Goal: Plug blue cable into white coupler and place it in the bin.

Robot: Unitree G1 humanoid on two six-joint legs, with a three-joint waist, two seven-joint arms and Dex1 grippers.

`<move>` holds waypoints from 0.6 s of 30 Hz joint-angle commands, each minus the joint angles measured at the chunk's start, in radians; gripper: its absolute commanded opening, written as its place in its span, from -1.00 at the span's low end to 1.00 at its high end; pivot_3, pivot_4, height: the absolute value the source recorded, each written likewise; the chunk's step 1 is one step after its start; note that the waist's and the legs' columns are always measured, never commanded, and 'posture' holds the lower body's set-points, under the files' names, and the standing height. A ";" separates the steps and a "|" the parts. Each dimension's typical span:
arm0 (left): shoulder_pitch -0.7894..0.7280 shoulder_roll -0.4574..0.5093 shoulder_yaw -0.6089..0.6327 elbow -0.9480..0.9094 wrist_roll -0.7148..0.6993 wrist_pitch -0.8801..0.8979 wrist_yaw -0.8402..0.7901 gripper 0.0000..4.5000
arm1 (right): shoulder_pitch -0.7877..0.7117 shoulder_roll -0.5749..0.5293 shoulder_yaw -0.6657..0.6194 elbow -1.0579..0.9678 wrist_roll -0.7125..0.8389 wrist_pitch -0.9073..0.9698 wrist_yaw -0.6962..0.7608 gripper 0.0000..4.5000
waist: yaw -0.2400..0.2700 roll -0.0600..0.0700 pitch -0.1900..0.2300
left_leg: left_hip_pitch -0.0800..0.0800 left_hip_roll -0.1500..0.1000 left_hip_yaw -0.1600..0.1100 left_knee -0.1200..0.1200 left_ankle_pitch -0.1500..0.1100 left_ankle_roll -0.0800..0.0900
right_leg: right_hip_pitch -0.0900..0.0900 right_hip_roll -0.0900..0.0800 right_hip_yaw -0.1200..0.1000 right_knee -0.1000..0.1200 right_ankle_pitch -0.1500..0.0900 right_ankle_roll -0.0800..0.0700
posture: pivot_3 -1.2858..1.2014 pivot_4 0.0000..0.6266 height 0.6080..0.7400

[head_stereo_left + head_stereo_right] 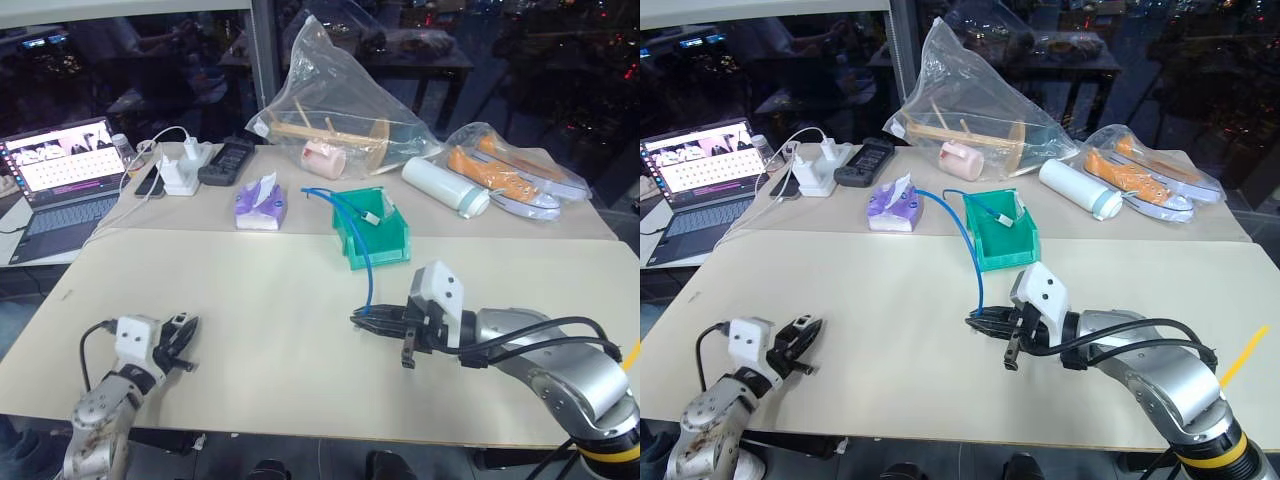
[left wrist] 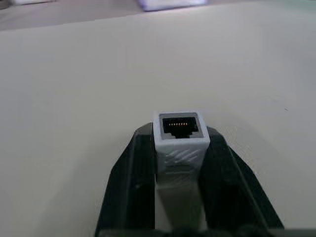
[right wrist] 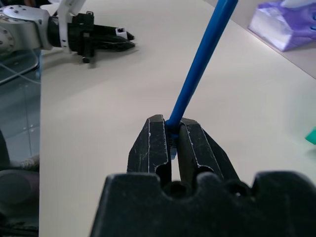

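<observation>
Two-handed mating step, before contact. The left gripper [image 1: 183, 345], low over the near-left of the bench [image 1: 280, 300], is clenched on the white coupler [image 2: 178, 132], whose dark socket faces outward past the fingertips. The right gripper [image 1: 368, 321], near centre, is clenched on the blue cable [image 1: 369, 262] close to its near end; the plug itself can be made out between the fingers. From this grip the cable rises and arcs away to the far side, its other end free in the air; the bin [image 1: 372, 250] stands just beyond the right gripper. The two grippers are well apart, tips roughly facing each other. To do the step well, judged from this view: bring plug and socket onto one line, match the plug's latch side to the socket, then close the gap slowly without bending the cable.
</observation>
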 commanded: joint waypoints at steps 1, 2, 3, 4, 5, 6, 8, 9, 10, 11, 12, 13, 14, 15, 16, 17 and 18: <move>-0.122 0.015 -0.123 0.080 0.033 -0.031 -0.134 -0.70 | 0.004 0.021 -0.037 -0.060 0.009 0.032 -0.054 -1.00 | -0.004 -0.001 0.000 | 0.000 0.000 0.000 0.000 0.000 0.000 | 0.000 0.000 0.000 -0.001 0.000 0.000 | 0.03 -0.52 1.00; -0.210 0.010 -0.178 0.113 0.039 -0.035 -0.207 -0.70 | 0.018 0.033 -0.042 -0.070 0.004 0.048 -0.087 -1.00 | -0.005 -0.001 -0.001 | -0.001 0.000 0.000 0.000 0.000 0.000 | 0.000 0.000 0.000 -0.001 0.000 0.001 | 0.03 -0.52 1.00; -0.282 0.005 -0.231 0.142 0.048 -0.045 -0.276 -0.70 | 0.031 0.046 -0.048 -0.078 0.001 0.064 -0.117 -1.00 | 0.003 -0.002 0.000 | -0.001 0.000 0.000 0.000 0.000 0.000 | 0.000 0.000 0.000 -0.001 0.000 0.001 | 0.03 -0.52 1.00; -0.341 -0.002 -0.275 0.171 0.062 -0.061 -0.329 -0.70 | 0.043 0.056 -0.053 -0.085 -0.003 0.078 -0.144 -1.00 | 0.003 -0.003 0.000 | -0.002 0.000 -0.002 0.001 0.001 -0.001 | 0.000 0.000 -0.001 -0.001 0.000 0.001 | 0.03 -0.52 1.00; -0.389 -0.013 -0.310 0.197 0.069 -0.073 -0.374 -0.70 | 0.054 0.065 -0.058 -0.093 -0.007 0.091 -0.166 -1.00 | -0.001 -0.004 0.000 | -0.003 0.000 -0.003 0.001 0.001 -0.002 | -0.001 0.000 -0.002 -0.001 0.001 0.000 | 0.03 -0.52 1.00; -0.431 -0.033 -0.349 0.209 0.073 -0.068 -0.414 -0.70 | 0.069 0.082 -0.068 -0.099 -0.006 0.103 -0.193 -1.00 | -0.006 -0.005 0.000 | -0.003 -0.001 -0.003 0.001 0.002 -0.004 | 0.000 0.000 -0.001 -0.002 0.001 0.001 | 0.03 -0.52 1.00; -0.497 -0.073 -0.420 0.230 0.089 -0.072 -0.471 -0.70 | 0.093 0.117 -0.086 -0.110 -0.002 0.122 -0.247 -1.00 | -0.021 -0.005 -0.001 | -0.004 -0.001 -0.002 0.000 0.002 -0.003 | 0.000 0.000 -0.001 -0.001 0.001 0.001 | 0.03 -0.52 1.00; -0.521 -0.094 -0.454 0.240 0.097 -0.074 -0.499 -0.70 | 0.105 0.135 -0.095 -0.114 -0.001 0.130 -0.273 -1.00 | -0.031 -0.005 -0.001 | -0.003 -0.001 -0.002 0.000 0.000 0.000 | -0.001 0.000 -0.001 -0.001 0.001 0.001 | 0.03 -0.52 1.00; -0.535 -0.106 -0.473 0.249 0.102 -0.077 -0.517 -0.70 | 0.112 0.147 -0.100 -0.118 -0.002 0.137 -0.291 -1.00 | -0.038 -0.005 -0.001 | -0.004 -0.001 -0.002 0.000 -0.001 0.001 | -0.001 0.000 -0.001 -0.001 0.001 0.001 | 0.03 -0.52 1.00; -0.555 -0.130 -0.514 0.265 0.134 -0.065 -0.514 -0.70 | 0.131 0.186 -0.124 -0.121 0.011 0.153 -0.337 -1.00 | -0.049 -0.006 -0.001 | -0.004 -0.001 -0.001 0.000 0.000 0.001 | -0.002 0.000 -0.001 -0.002 0.001 0.001 | 0.03 -0.52 1.00; -0.571 -0.150 -0.554 0.276 0.169 -0.043 -0.507 -0.70 | 0.151 0.229 -0.150 -0.125 0.022 0.167 -0.390 -1.00 | -0.056 -0.006 0.000 | -0.004 -0.001 -0.001 0.000 -0.001 0.002 | -0.002 0.000 -0.001 -0.002 0.001 0.001 | 0.03 -0.52 1.00; -0.583 -0.162 -0.586 0.284 0.204 -0.022 -0.493 -0.70 | 0.168 0.273 -0.174 -0.131 0.035 0.181 -0.439 -1.00 | -0.061 -0.006 0.000 | -0.003 -0.001 -0.001 -0.001 -0.003 0.005 | -0.002 0.000 -0.001 -0.002 0.001 0.001 | 0.03 -0.52 1.00; -0.589 -0.180 -0.599 0.281 0.222 0.006 -0.462 -0.70 | 0.189 0.325 -0.197 -0.139 0.054 0.194 -0.494 -1.00 | -0.061 -0.006 0.000 | -0.003 -0.001 -0.001 -0.001 -0.004 0.006 | -0.003 0.000 -0.001 -0.002 0.001 0.001 | 0.03 -0.52 1.00; -0.591 -0.191 -0.601 0.268 0.223 0.049 -0.446 -0.70 | 0.204 0.372 -0.215 -0.148 0.072 0.209 -0.538 -1.00 | -0.060 -0.006 0.000 | -0.003 -0.001 -0.001 -0.001 -0.004 0.008 | -0.003 0.001 -0.001 -0.002 0.001 0.001 | 0.03 -0.52 1.00; -0.588 -0.196 -0.607 0.246 0.224 0.081 -0.441 -0.70 | 0.221 0.428 -0.235 -0.153 0.099 0.222 -0.586 -1.00 | -0.059 -0.006 0.000 | -0.003 -0.001 -0.002 -0.001 -0.005 0.010 | -0.003 0.001 -0.001 -0.001 0.001 0.001 | 0.03 -0.52 1.00; -0.585 -0.197 -0.614 0.229 0.232 0.096 -0.432 -0.70 | 0.236 0.480 -0.250 -0.156 0.131 0.229 -0.628 -1.00 | -0.057 -0.006 0.000 | -0.003 -0.001 -0.002 -0.001 -0.005 0.009 | -0.002 0.000 -0.001 -0.001 0.001 0.002 | 0.03 -0.52 1.00; -0.583 -0.199 -0.617 0.216 0.239 0.102 -0.422 -0.70 | 0.245 0.523 -0.263 -0.157 0.162 0.237 -0.662 -1.00 | -0.056 -0.005 0.000 | -0.003 -0.001 -0.002 0.000 -0.005 0.009 | -0.002 0.000 -0.001 -0.001 0.001 0.002 | 0.03 -0.52 1.00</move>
